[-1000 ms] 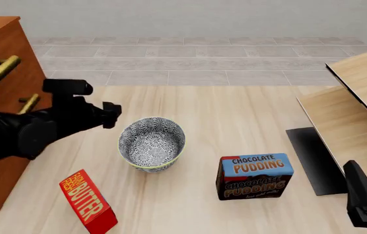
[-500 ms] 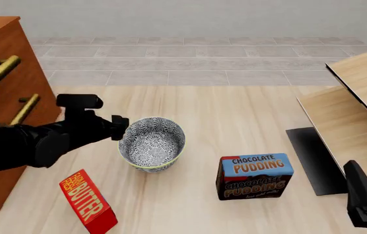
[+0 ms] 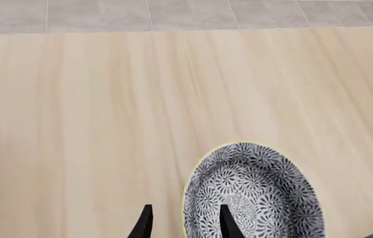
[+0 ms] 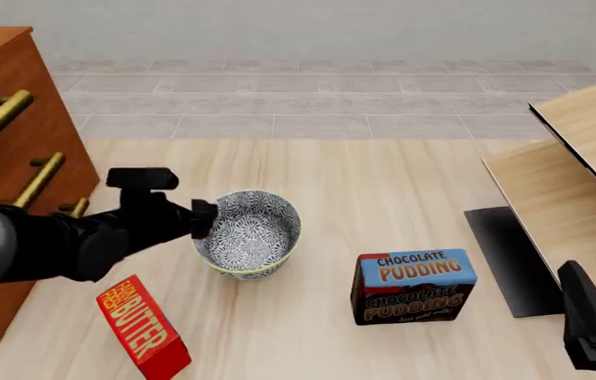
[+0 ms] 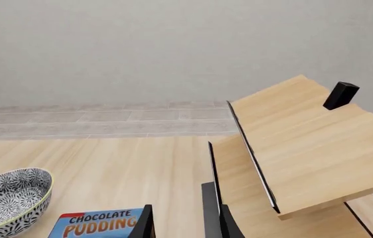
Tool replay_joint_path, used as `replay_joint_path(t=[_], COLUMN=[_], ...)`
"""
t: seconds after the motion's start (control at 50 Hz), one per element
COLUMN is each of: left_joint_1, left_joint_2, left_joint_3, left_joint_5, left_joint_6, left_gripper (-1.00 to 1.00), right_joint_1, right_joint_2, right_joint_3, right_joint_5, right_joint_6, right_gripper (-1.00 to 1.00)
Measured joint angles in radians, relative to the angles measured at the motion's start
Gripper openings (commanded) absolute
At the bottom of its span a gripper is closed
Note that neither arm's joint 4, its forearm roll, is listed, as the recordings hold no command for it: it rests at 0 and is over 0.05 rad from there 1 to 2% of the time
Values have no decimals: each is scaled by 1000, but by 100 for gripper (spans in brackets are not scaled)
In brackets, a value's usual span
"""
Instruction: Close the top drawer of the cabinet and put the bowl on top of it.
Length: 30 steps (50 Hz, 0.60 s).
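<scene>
Looking at your left gripper (image 3: 183, 227), its fingers are a little apart at the left edge of the bowl (image 4: 247, 232), which sits on the table, not up on the cabinet (image 4: 2, 158), so lifting it is left.

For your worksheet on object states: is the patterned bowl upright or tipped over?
Upright: the bowl rests on its base with its yellowish rim level and its empty inside showing.
</scene>
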Motion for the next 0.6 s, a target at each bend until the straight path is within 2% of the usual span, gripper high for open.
replay_joint_path(t=[0.6], left_joint_1=[-24], left_joint_2=[102], left_joint_3=[21], left_joint_5=[-90], left_joint_6=[-43], left_gripper=[100], right_joint_1=[-7], right_joint_2=[-4], right_joint_3=[0], right_joint_5=[1], right_joint_6=[7], right_gripper=[100])
